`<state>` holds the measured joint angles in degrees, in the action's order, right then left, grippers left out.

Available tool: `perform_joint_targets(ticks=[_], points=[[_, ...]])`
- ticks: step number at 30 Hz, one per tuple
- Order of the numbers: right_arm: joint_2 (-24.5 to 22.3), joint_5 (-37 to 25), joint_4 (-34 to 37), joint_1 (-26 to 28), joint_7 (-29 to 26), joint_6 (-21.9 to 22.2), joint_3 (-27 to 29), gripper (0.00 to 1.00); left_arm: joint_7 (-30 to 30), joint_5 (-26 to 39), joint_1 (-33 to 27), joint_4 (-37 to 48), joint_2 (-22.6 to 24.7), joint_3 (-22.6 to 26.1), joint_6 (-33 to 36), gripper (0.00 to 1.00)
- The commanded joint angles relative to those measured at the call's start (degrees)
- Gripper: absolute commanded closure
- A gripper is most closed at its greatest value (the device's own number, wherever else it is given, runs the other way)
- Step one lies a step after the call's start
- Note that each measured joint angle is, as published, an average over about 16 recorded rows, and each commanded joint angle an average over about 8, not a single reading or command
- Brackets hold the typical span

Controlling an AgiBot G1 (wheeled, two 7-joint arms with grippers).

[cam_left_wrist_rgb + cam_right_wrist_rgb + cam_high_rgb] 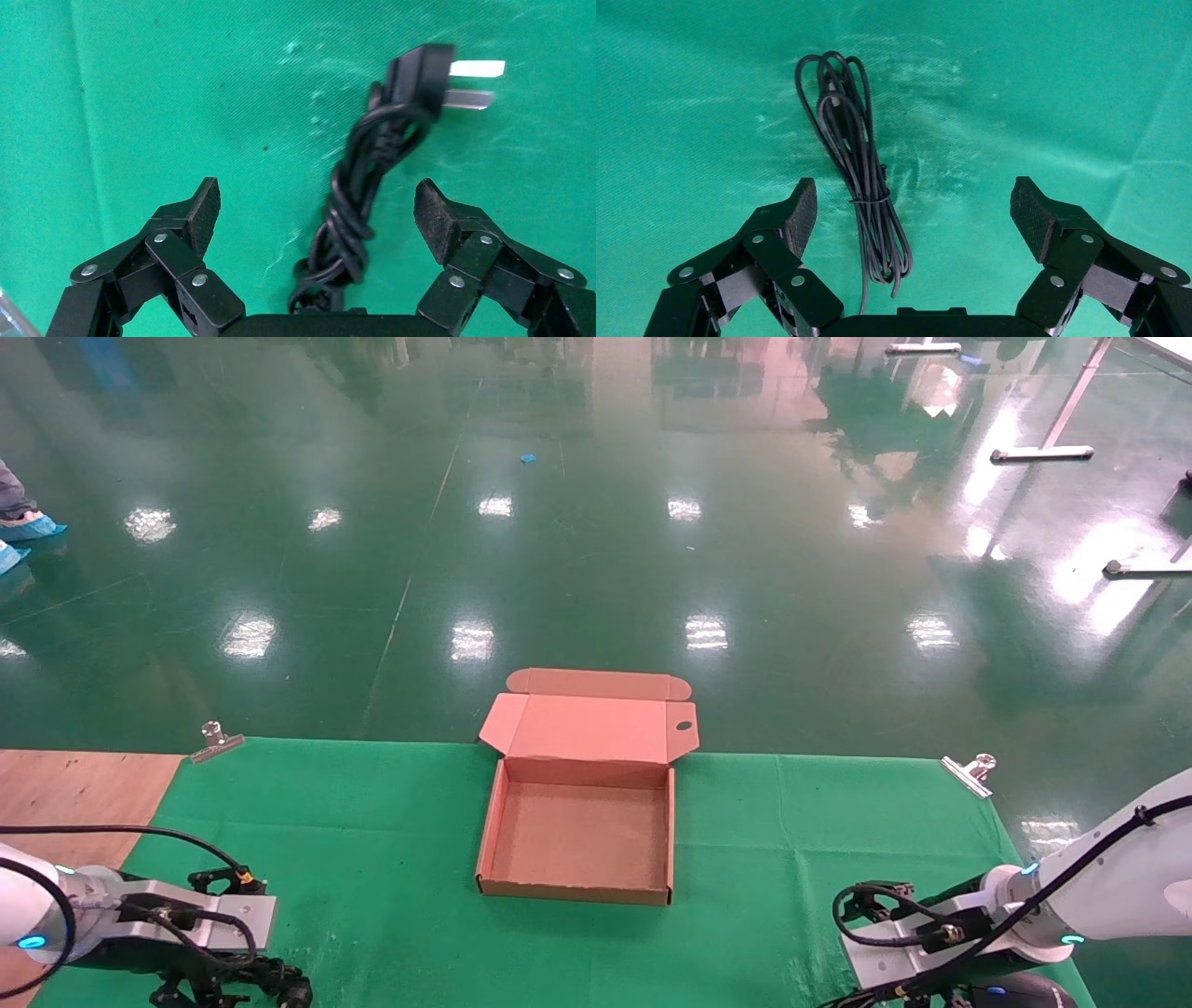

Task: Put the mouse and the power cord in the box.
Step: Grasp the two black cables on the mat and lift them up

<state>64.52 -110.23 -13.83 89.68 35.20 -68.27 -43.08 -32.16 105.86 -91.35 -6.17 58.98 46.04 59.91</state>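
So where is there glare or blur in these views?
Head view: ceiling lights glare on the glossy floor, while the box is evenly lit. Left wrist view: the cord's plug prongs blow out white. Right wrist view: the mouse cable is sharp.

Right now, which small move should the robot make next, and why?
Probably lower the left gripper and close it on the power cord. Its fingers are open, the bundle lies between them on the green cloth, and the box stands open and empty. The right gripper is open over the mouse's thin cable.
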Motion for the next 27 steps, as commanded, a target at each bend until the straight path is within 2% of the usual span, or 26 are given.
perform_joint_targets(ticks=[1,9,14,16,18,23,24,26,27], points=[[0.51,0.34,2.32,0.38,1.30,0.52,0.21,0.00,-0.47,-0.07,0.15,1.18,0.67,-0.09,-1.74,0.00],[1.91,0.82,7.59,0.78,4.21,1.99,0.51,0.00,-1.43,-0.21,0.52,3.19,1.60,-0.29,-5.97,0.00],[2.45,0.91,9.47,1.14,5.44,2.85,0.59,0.16,-1.85,-0.60,0.65,4.07,1.53,-0.57,-6.84,0.00],[2.69,0.94,10.04,1.26,5.84,3.12,0.61,0.27,-2.06,-0.75,0.69,4.32,1.47,-0.67,-7.03,0.00],[2.93,0.96,10.56,1.36,6.18,3.34,0.62,0.44,-2.29,-0.91,0.73,4.53,1.37,-0.78,-7.09,0.13],[3.48,0.94,11.63,1.41,6.71,3.76,0.61,0.89,-3.01,-1.31,0.88,4.93,0.97,-1.06,-6.73,0.76],[3.58,0.94,11.80,1.40,6.79,3.81,0.61,0.95,-3.17,-1.39,0.89,4.99,0.84,-1.11,-6.61,0.88],[3.76,0.94,12.09,1.38,6.95,3.89,0.61,1.00,-3.46,-1.55,0.89,5.11,0.57,-1.23,-6.40,1.00],[3.85,0.93,12.22,1.39,7.03,3.92,0.61,1.00,-3.58,-1.63,0.89,5.17,0.43,-1.28,-6.32,1.00]])
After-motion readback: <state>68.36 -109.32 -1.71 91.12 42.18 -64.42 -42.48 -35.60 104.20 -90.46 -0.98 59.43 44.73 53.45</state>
